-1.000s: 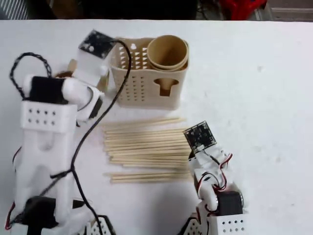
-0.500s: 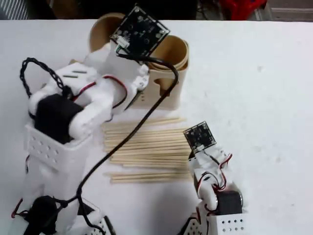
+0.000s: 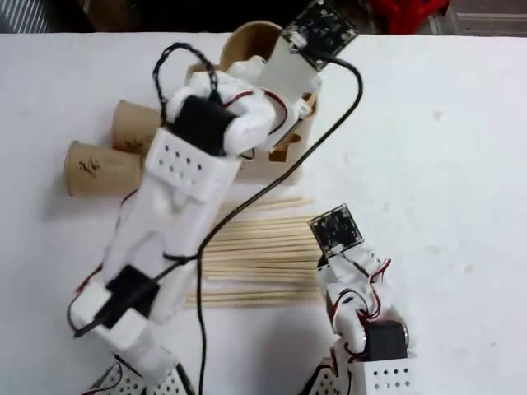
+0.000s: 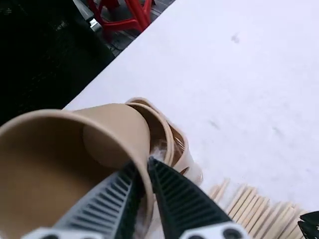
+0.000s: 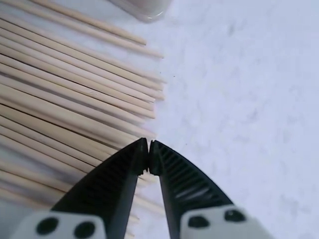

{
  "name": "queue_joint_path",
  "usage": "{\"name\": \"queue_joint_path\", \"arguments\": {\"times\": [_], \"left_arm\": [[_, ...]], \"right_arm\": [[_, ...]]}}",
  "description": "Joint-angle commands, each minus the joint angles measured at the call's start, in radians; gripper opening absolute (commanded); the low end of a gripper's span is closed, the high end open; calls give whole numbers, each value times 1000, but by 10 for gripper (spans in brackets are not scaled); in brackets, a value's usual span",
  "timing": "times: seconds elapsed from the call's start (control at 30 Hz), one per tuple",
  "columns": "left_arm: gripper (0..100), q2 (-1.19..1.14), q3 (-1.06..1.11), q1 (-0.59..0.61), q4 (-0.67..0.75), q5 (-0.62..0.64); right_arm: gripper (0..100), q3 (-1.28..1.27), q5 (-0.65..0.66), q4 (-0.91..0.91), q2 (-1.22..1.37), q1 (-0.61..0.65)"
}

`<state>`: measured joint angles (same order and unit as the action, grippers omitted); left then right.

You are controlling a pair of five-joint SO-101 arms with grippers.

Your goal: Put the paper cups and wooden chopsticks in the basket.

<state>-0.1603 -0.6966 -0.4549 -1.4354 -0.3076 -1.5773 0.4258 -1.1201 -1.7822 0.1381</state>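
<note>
My left gripper (image 4: 142, 174) is shut on the rim of a brown paper cup (image 4: 60, 149), which hangs tilted above the cream basket (image 3: 290, 164). That cup (image 3: 247, 41) also shows at the basket's far edge in the high view. Nested cups (image 4: 164, 134) stand in the basket just beyond it. Two more paper cups (image 3: 136, 127) (image 3: 99, 169) lie on their sides left of the basket. Wooden chopsticks (image 3: 263, 255) lie in a row in front of the basket. My right gripper (image 5: 148, 149) is shut and holds nothing, low over the chopsticks' (image 5: 75, 89) right ends.
The left arm (image 3: 185, 189) and its black cable (image 3: 329, 123) stretch across the basket and part of the chopsticks. White table (image 3: 445, 164) lies bare to the right. The table's far edge (image 4: 119, 64) runs just behind the basket.
The left arm lifted a cup from the table left of the basket and swung it up and right over the basket. Two lying cups came into sight. The right arm kept still.
</note>
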Motion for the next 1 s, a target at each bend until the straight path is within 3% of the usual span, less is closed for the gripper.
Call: {"name": "queue_joint_path", "arguments": {"times": [0.0, 0.2, 0.53, 0.77, 0.97], "left_arm": [[35, -81, -166, -27, -69, 2], [193, -153, -307, -25, -161, 2], [195, -160, -428, -19, -120, 72], [195, -280, -388, 116, -32, 230], [195, -409, -391, 122, -46, 241]], "right_arm": [[18, 6, 12, 22, -4, 1], [18, 6, 12, 22, -4, 1], [18, 6, 12, 22, -4, 1], [18, 2, 12, 22, -4, 2], [18, 2, 12, 22, -4, 2]]}}
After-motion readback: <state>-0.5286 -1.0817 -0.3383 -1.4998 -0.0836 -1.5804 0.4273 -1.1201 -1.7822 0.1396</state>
